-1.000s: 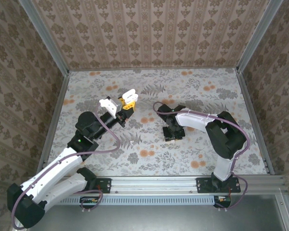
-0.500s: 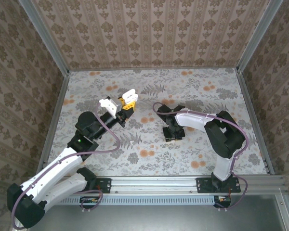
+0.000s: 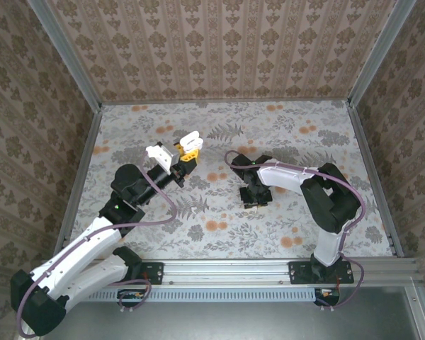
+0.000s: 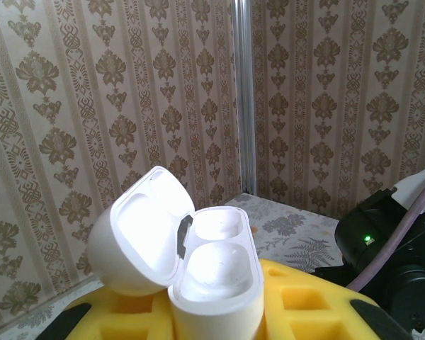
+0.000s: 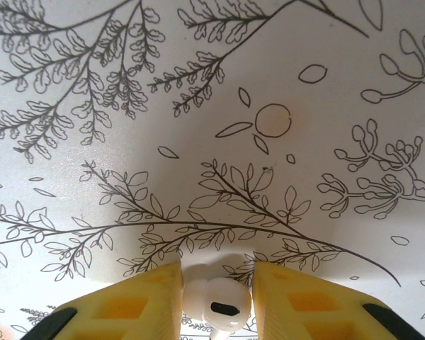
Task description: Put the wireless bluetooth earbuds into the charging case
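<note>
earbud [image 5: 216, 301], white and glossy, sits between the two yellow fingers [image 5: 145, 297] of the right claw [image 5: 217, 283]. it fills the gap, so its sides meet both pads, and the claw is drawn in narrow around it. the tips point down at the desk [image 5: 198, 106], whose leaf-and-flower print lies just beyond the fingertips. whether the earbud is lifted or resting on the desk i cannot tell.

the left claw [image 3: 187, 149] stands well apart, off to the right claw's left, closed tight on the charging case [image 4: 216, 283]. the case is white and upright, gripped by its lower half between that claw's yellow fingers. its lid [image 4: 138, 244] is swung open and tilted to the claw's left, and the white hollows inside are in plain view. beyond that claw's tips rises the patterned wall [image 4: 92, 106].
</note>
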You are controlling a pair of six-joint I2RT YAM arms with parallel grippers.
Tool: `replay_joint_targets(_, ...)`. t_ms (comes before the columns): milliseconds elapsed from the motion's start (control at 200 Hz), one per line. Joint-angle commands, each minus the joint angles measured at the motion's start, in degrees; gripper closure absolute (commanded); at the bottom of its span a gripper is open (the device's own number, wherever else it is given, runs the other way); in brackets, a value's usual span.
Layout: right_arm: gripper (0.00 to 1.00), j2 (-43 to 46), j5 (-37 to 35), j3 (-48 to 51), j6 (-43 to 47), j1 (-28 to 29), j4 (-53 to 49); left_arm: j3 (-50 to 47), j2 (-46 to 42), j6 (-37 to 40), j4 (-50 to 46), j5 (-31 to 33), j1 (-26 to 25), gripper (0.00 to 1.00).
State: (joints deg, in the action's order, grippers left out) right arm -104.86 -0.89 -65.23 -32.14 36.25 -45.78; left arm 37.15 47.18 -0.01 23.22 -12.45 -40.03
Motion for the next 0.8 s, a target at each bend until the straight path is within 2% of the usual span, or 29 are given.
replay_joint_targets(0, 0.69, -0.71, -0.43, 1.66, -0.03, -0.04, -1.15, 1.6, -0.34, -0.58, 1.49, -0.78, 0.15, 0.75)
replay_joint_targets(480, 0.64, 0.97, 0.0, 1.86, 0.06, -0.04, -1.95, 1.97, 0.26, -0.62, 1.7, -0.91, 0.18, 0.75)
replay_joint_targets(795, 0.67, 0.36, 0.52, 2.08, 0.03, -0.13, -1.87, 1.92, 0.17, -0.62, 1.56, -0.92, 0.08, 0.75)
